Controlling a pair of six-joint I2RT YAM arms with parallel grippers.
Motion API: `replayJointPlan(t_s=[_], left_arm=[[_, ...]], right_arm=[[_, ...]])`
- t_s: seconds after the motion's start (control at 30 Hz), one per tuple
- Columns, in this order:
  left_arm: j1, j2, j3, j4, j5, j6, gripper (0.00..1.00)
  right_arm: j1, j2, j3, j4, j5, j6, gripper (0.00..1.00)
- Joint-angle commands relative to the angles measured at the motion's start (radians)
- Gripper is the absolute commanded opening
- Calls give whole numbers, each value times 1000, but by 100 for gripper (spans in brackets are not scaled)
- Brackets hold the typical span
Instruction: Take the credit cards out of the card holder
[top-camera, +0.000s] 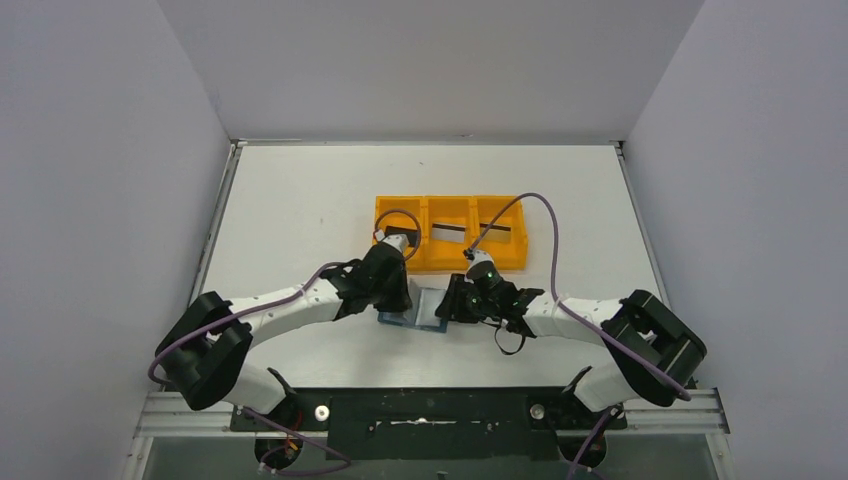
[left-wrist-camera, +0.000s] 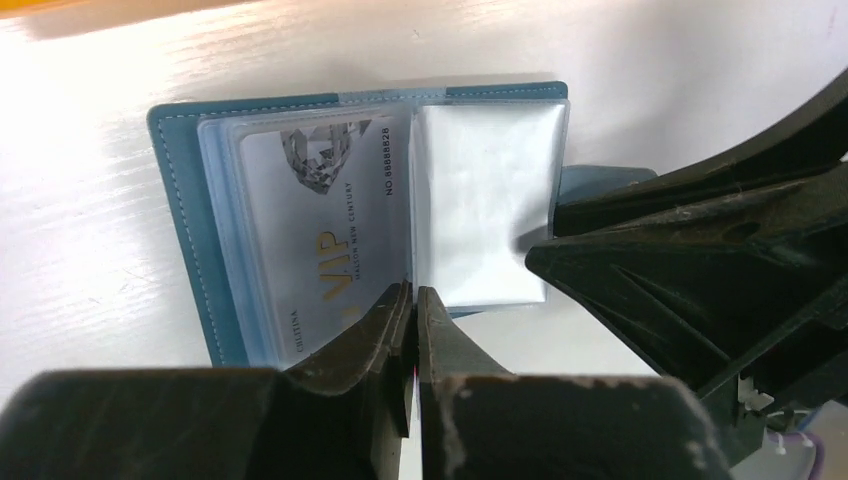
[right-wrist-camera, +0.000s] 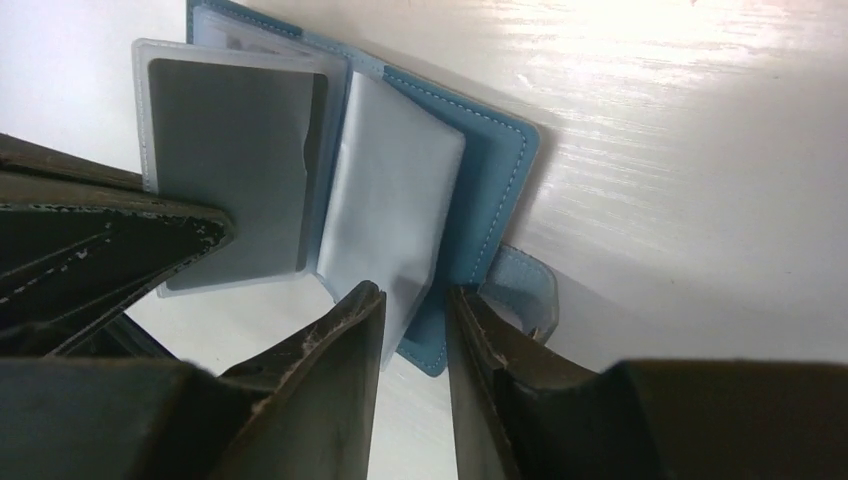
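The card holder (left-wrist-camera: 185, 230) lies open and flat near the middle of the desk (top-camera: 300, 200), just on the near side of the orange tray (top-camera: 448, 264). One silver card (left-wrist-camera: 320, 230) sits in a clear sleeve (left-wrist-camera: 225, 200) on one page. Its long axis runs parallel to the spine, straight away from the left end effector (left-wrist-camera: 413, 320) — so a short edge is the one closest to those tips.

The left end effector is pressed together at that edge, right by the spine. Whether card or sleeve is pinched in it I cannot tell. It is the nearer arm to the card.

The right end effector (right-wrist-camera: 412, 298) stands apart, astride the edge of the opposite page, where an empty sleeve (left-wrist-camera: 485, 210) and the blue cover lie — probably steadying the holder. The two arms crowd each other across the spine, leaving little room to draw the card out sideways.

Two striped cards (top-camera: 447, 231) lie in the tray's middle and right compartments.
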Motion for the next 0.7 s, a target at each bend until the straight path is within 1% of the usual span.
replayJointPlan(t_s=[0.0,0.13,0.3,0.37,0.5,0.67], left_arm=[[-29,33,106,-97,-68,31,10],[-46,63,128,-66,-21,28,26],[-54,90,109,64,102,10,34],[-55,104,95,132,150,3,36],[-55,128,75,196,200,-2,38],[-54,121,47,184,150,-8,38]], right_arm=[[-4,-5,14,57,37,19,28],[-3,15,12,73,24,23,26],[-3,14,-7,89,30,44,24],[-4,-9,-19,85,50,52,24],[-4,-83,-44,53,108,65,25],[-3,-185,-61,-8,180,79,27]])
